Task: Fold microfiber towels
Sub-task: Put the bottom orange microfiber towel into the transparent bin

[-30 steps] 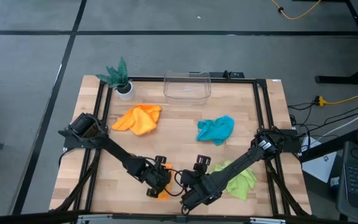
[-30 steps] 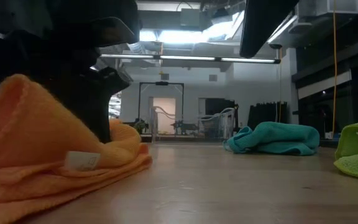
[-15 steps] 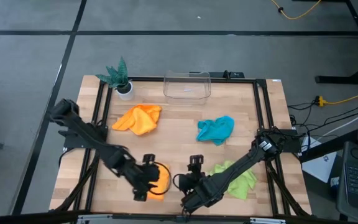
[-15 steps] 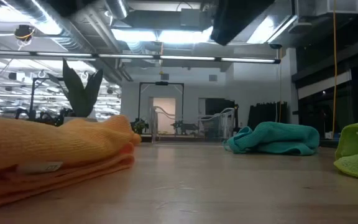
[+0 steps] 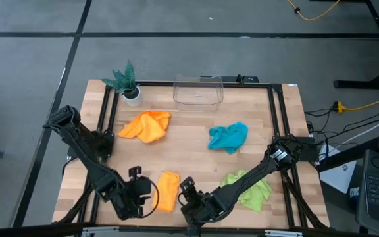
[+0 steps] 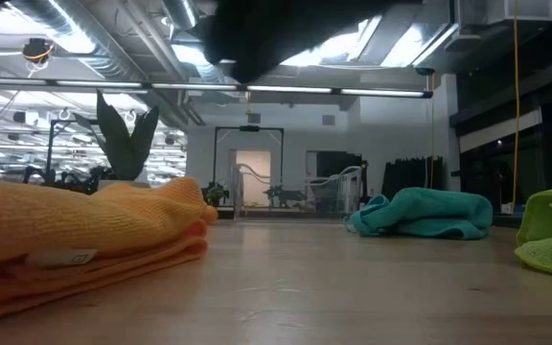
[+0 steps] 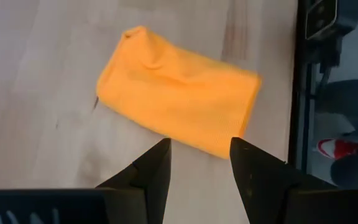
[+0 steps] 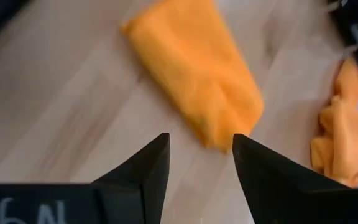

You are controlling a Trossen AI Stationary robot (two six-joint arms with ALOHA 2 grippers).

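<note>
Item: towel folding, one of four apparently done; judged from how the cloths lie

Left gripper (image 5: 139, 191): raised over the front of the table (image 5: 196, 131), just left of the folded orange towel (image 5: 168, 191); jaws parted, holding nothing; in its wrist view both fingers (image 7: 154, 171) stand clear of the cloth

Plant (image 5: 125, 80): far left corner, green leaves in a white pot; not part of the job

Crumpled orange towel (image 5: 147, 125): left of centre, toward the back; a loose heap with soft lobes; unfolded, to be done

Folded orange towel: front centre, between the two grippers, touching neither; a flat narrow oblong, fine looped nap, edges roughly even, one short end rounder; the low view shows stacked layers and a small white label at the fold; reads as finished, though one more fold may be intended

Clear bin (image 5: 198, 90): back centre, rectangular, see-through plastic; nothing seen in it

Right gripper (image 5: 188, 195): front, just right of the folded towel; jaws parted, holding nothing

Teal towel (image 5: 228, 137): right of centre, bunched, plush; unfolded

Green towel (image 5: 249, 189): front right, spread in a ragged heap, partly under the right arm; unfolded

Table: pale wood planks, dark metal frame round the edge

Remaining: three towels to flatten and fold; soft pile likely to cling and slump
</note>
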